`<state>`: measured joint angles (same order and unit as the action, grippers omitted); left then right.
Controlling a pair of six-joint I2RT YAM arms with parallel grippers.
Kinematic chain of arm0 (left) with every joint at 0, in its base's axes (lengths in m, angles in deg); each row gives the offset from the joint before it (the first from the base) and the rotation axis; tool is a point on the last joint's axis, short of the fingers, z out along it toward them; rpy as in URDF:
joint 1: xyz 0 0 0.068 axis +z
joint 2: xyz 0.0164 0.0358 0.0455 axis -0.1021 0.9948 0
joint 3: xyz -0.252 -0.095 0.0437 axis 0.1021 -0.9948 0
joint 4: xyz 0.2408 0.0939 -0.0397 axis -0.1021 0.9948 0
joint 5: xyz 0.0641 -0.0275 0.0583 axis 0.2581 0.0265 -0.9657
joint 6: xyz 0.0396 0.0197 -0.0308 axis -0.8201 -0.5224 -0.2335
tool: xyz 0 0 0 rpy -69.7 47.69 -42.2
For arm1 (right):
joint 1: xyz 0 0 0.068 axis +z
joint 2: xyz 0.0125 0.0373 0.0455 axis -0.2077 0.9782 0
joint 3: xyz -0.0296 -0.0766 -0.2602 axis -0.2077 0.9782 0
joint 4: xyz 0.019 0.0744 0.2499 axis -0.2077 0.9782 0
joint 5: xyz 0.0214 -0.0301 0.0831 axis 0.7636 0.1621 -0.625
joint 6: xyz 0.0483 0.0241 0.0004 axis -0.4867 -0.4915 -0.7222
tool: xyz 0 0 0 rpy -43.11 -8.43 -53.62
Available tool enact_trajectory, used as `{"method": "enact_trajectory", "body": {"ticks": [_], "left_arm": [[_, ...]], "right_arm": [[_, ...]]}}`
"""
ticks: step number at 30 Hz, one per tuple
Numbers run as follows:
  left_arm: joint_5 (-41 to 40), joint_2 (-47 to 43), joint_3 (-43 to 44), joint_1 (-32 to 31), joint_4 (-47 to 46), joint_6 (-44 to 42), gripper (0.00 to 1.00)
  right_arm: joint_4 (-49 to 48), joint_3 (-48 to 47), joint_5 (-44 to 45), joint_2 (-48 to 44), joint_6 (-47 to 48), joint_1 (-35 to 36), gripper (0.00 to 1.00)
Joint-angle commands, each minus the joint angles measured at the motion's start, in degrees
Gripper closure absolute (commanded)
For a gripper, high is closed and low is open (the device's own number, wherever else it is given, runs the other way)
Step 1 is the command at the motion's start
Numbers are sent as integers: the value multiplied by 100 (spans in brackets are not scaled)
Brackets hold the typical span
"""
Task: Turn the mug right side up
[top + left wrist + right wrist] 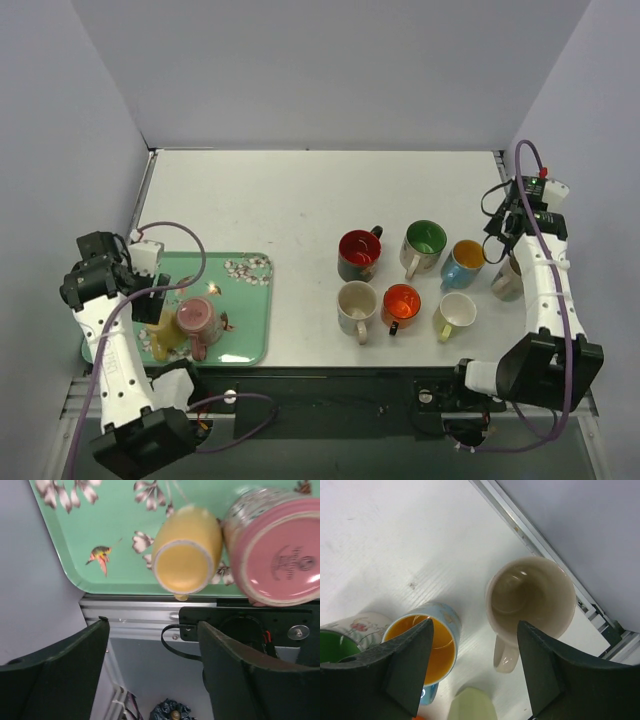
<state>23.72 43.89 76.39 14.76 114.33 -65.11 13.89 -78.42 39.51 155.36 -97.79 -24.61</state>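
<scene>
Two mugs stand upside down on the green flowered tray (250, 300): a pink mug (197, 320) and a yellow mug (162, 340) to its left. In the left wrist view both show bottom up, the yellow mug (186, 550) beside the pink mug (277, 550), on the tray (100, 520). My left gripper (150, 300) is open and empty above the tray's near left corner, its fingertips (102, 627) inside the tray's near rim. My right gripper (505, 245) is open and empty above an upright beige mug (532, 595).
Several upright mugs stand on the white table: red inside (358, 252), green inside (425, 243), blue with orange inside (463, 262), cream (355, 305), orange (401, 303), pale yellow (457, 312), and beige (507, 280) at the right edge. Grey walls enclose the table.
</scene>
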Motion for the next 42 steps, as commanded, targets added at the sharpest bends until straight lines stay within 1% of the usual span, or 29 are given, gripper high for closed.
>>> {"method": "enact_trajectory", "body": {"ticks": [1, 2, 4, 5, 8, 10, 11, 13, 15, 17, 21, 23, 24, 25, 26, 27, 28, 30, 33, 35, 38, 40, 42], "left_arm": [[526, -102, -463, 1249, 149, -910, 22], [616, -172, -717, 1547, 149, -1173, 26], [749, -190, -1033, 1856, 114, -1412, 30], [784, -182, -1131, 1919, 97, -1483, 32], [1135, -199, -1439, 2104, 62, -1598, 33], [1093, -243, -1694, 2104, -315, -1501, 33], [1031, -234, -1886, 2104, -726, -1336, 34], [960, -121, -2080, 2104, -1192, -1142, 40], [1065, 11, -2213, 2104, -1510, -983, 45], [1232, 108, -2335, 2113, -1871, -790, 46], [1268, 4, -2652, 2104, -2723, -473, 48], [1294, -84, -2714, 2104, -3014, -420, 59], [1381, -111, -2714, 2113, -3032, -455, 65], [1591, -146, -2706, 2104, -3006, -490, 68], [1680, -164, -2662, 2113, -2945, -542, 77], [1803, -164, -2644, 2104, -2918, -543, 81], [1821, -147, -2627, 2104, -2962, -534, 92], [1786, -94, -2609, 2113, -3163, -464, 100], [1839, 47, -2495, 2113, -3235, -394, 100], [1979, 161, -2249, 2113, -3130, -236, 100], [2505, 301, -1652, 2104, -3015, 28, 100], [2874, 389, -1257, 2095, -3024, 344, 100], [3147, 521, -879, 2069, -3059, 783, 100]], "right_arm": [[165, -127, 390, -464, 89, 295, 37], [147, -109, 408, -499, 98, 348, 37], [86, -92, 364, -596, 54, 374, 37], [51, -48, 338, -605, 45, 375, 37], [-20, -12, 197, -605, 36, 392, 37], [-20, 23, 171, -605, 36, 418, 37], [-46, 40, 101, -614, 27, 418, 37], [-90, 67, 30, -623, 36, 436, 37], [-81, 67, 65, -631, 71, 445, 38], [-81, 76, 83, -649, 80, 454, 38], [-73, 76, 65, -658, 98, 462, 37], [-64, 76, 65, -684, 98, 462, 38], [-64, 76, 65, -684, 106, 462, 38], [-64, 76, 65, -684, 115, 462, 38], [-64, 76, 83, -676, 115, 462, 38], [-64, 84, 91, -667, 115, 462, 38], [-64, 76, 100, -667, 124, 462, 38], [-55, 67, 83, -667, 133, 480, 38], [-37, 58, 74, -684, 133, 497, 38], [6, 14, 91, -702, 124, 559, 38], [120, -108, 179, -851, 124, 699, 38], [191, -231, 258, -1000, 115, 936, 38], [270, -380, 539, -1193, 107, 1409, 38]]}}
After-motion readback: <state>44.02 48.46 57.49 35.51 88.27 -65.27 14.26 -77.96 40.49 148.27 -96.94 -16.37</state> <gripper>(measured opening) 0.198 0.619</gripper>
